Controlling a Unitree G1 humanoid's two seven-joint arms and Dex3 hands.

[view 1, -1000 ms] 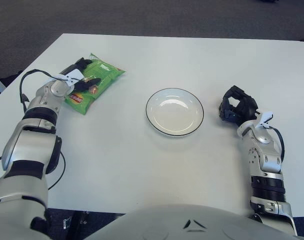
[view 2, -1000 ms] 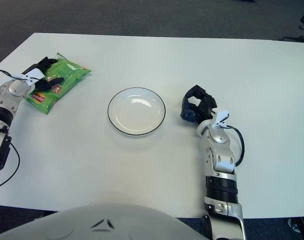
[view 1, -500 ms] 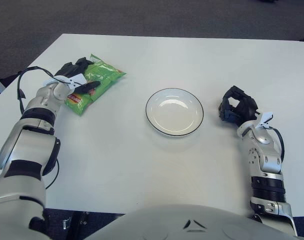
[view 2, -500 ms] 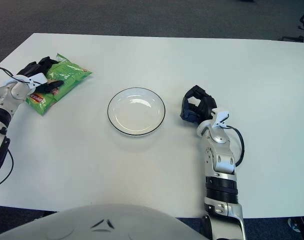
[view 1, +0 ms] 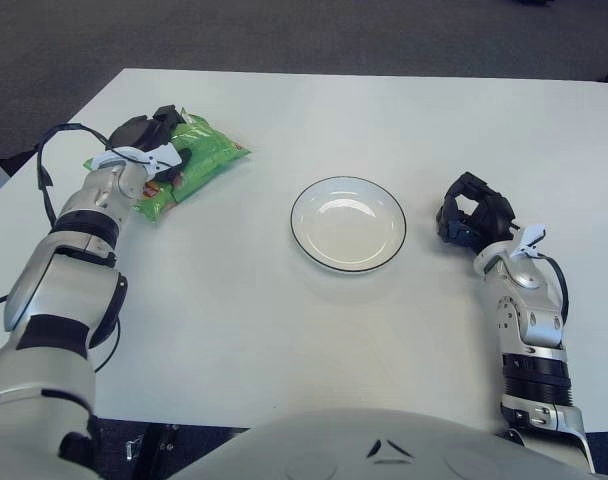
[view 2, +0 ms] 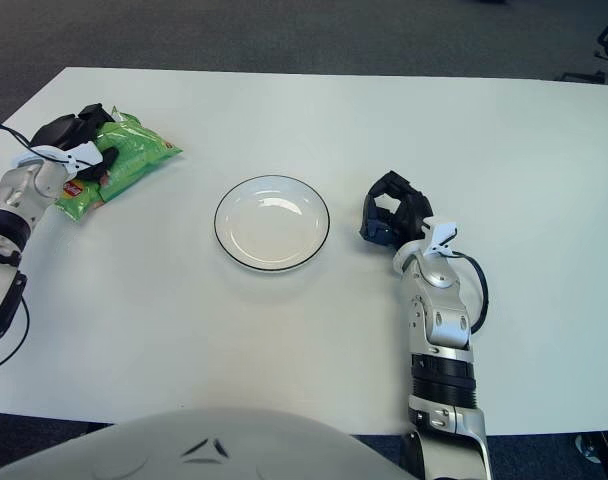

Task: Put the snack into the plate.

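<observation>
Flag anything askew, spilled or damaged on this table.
Nothing stands out. The green snack bag looks intact in the left hand, the plate sits empty and upright, and the right hand is beside it.

Left arm: reaches forward along the robot's left side, forearm angled up and inward.
Left hand (view 1: pixel 152 150): black fingers curled in a closed grasp, knuckles up.
Right arm: forearm points straight ahead on the robot's right side.
Right hand (view 1: pixel 471 218): idle, black fingers loosely curled, holding nothing.
</observation>
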